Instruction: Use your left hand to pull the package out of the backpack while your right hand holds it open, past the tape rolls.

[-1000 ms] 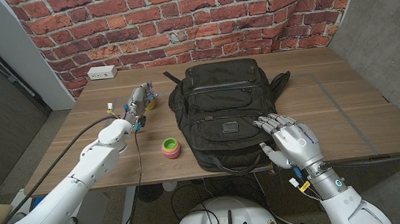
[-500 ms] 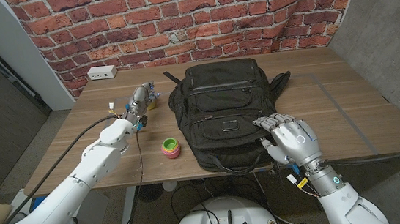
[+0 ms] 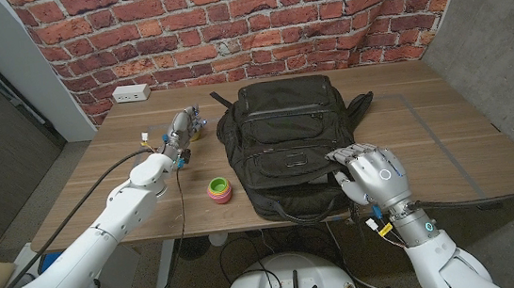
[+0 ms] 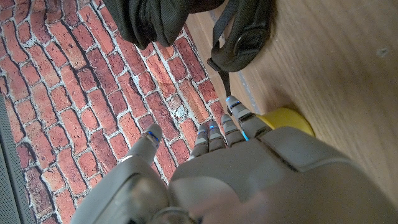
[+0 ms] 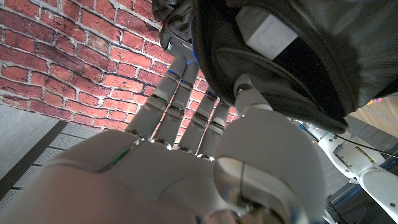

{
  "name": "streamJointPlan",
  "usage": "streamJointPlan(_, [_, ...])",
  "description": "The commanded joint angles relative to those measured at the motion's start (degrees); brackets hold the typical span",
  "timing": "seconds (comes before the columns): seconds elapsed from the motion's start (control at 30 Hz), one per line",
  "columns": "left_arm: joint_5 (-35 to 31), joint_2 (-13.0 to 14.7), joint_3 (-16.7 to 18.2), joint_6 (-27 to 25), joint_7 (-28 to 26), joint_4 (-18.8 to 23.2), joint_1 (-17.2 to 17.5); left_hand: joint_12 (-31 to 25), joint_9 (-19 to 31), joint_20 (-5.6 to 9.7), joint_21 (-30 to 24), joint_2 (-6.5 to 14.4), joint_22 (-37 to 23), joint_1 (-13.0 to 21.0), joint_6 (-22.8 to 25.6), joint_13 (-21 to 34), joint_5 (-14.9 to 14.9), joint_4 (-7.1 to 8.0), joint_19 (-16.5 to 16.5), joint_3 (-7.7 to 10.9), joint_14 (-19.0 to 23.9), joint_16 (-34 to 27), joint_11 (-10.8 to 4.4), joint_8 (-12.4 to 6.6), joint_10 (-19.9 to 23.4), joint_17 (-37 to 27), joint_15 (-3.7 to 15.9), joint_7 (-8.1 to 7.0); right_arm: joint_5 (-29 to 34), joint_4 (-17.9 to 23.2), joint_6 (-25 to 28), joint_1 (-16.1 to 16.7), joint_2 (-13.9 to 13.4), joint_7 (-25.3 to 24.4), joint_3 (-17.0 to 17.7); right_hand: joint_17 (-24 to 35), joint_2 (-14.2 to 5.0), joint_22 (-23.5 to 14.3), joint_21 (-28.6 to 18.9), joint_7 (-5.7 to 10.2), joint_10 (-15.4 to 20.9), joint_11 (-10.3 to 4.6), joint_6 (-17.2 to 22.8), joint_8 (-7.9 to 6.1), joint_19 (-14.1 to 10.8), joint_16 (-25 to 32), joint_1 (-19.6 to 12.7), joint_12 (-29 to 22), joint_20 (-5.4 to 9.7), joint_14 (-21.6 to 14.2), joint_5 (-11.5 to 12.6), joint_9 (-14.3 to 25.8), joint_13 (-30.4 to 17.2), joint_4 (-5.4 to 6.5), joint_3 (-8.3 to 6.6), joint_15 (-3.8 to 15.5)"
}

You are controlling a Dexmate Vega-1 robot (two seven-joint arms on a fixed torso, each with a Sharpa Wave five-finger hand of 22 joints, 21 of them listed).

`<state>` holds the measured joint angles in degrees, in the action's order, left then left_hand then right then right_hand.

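A black backpack [image 3: 285,141] lies flat in the middle of the table, top end toward me. My right hand [image 3: 373,172] is at its near right corner, fingers spread on the fabric and thumb at the near edge. In the right wrist view the fingers [image 5: 180,93] lie along the backpack [image 5: 298,56] and the thumb presses its rim, gripping the open flap. My left hand [image 3: 178,131] hovers to the left of the backpack, fingers fairly straight, over a yellow tape roll [image 3: 195,129]. The left wrist view shows that roll [image 4: 283,118] just beyond the left hand [image 4: 236,162], with a backpack strap [image 4: 239,37] ahead.
A green, pink and orange tape roll [image 3: 218,189] sits near the backpack's left front corner. A white power strip [image 3: 130,94] lies at the far left by the brick wall. Bare wood [image 3: 445,135] stretches to the right of the backpack. A cable runs along my left arm.
My right hand has crept a little further onto the backpack's near right corner. The left arm and the backpack have stayed put.
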<state>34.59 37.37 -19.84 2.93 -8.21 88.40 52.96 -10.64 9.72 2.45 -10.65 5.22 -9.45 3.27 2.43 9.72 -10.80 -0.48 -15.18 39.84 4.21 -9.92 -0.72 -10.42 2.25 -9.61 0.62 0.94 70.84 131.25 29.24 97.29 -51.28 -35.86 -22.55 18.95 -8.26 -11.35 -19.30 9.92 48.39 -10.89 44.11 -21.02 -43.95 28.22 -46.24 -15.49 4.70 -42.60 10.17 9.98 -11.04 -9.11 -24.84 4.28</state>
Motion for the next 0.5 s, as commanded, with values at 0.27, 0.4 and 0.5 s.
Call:
streamJointPlan(0.27, [-0.2,0.0,-0.1,-0.2,-0.2,0.6,-0.1,-0.3,0.3,1.8,-0.3,3.3,-0.3,-0.5,0.7,0.3,0.1,0.02,-0.4,0.7,0.2,-0.3,0.14,-0.12,0.5,-0.2,-0.07,0.03,-4.1,1.1,-1.0,-1.6,-0.9,-0.7,1.0,-0.3,-1.79,-0.5,-2.0,0.17,4.5,-0.07,4.8,-0.41,-2.0,-0.8,0.3,-0.3,7.19,-4.4,0.1,0.3,-0.3,0.58,-1.85,8.65])
streamJointPlan(0.4, [-0.3,0.1,-0.1,-0.1,-0.2,0.9,0.0,-0.3,0.3,1.75,-0.3,3.3,-0.3,-0.6,0.8,0.3,0.1,0.03,-0.5,0.72,0.2,-0.3,0.25,-0.13,0.6,-0.2,-0.08,0.03,-5.8,2.0,-0.9,-1.7,-0.5,0.9,1.5,-0.5,-1.85,-0.6,-2.4,0.34,5.1,-0.41,5.6,-0.38,-2.2,-1.0,0.5,-0.1,7.34,-5.1,0.1,0.3,-0.3,0.74,-2.19,8.5])
streamJointPlan(0.5, [-0.4,0.3,-0.1,-0.2,-0.4,1.3,0.1,-0.3,0.3,1.72,-0.3,3.3,-0.3,-0.6,0.8,0.3,0.1,0.04,-0.5,0.74,0.3,-0.3,0.37,-0.14,0.7,-0.2,-0.08,0.01,-7.2,2.4,-1.5,-2.0,-0.3,1.1,2.1,-0.6,-1.81,-0.6,-2.5,0.41,5.5,-0.57,5.7,-0.25,-2.2,-1.2,0.6,-0.1,7.4,-5.4,0.1,0.3,-0.3,0.77,-2.38,8.53])
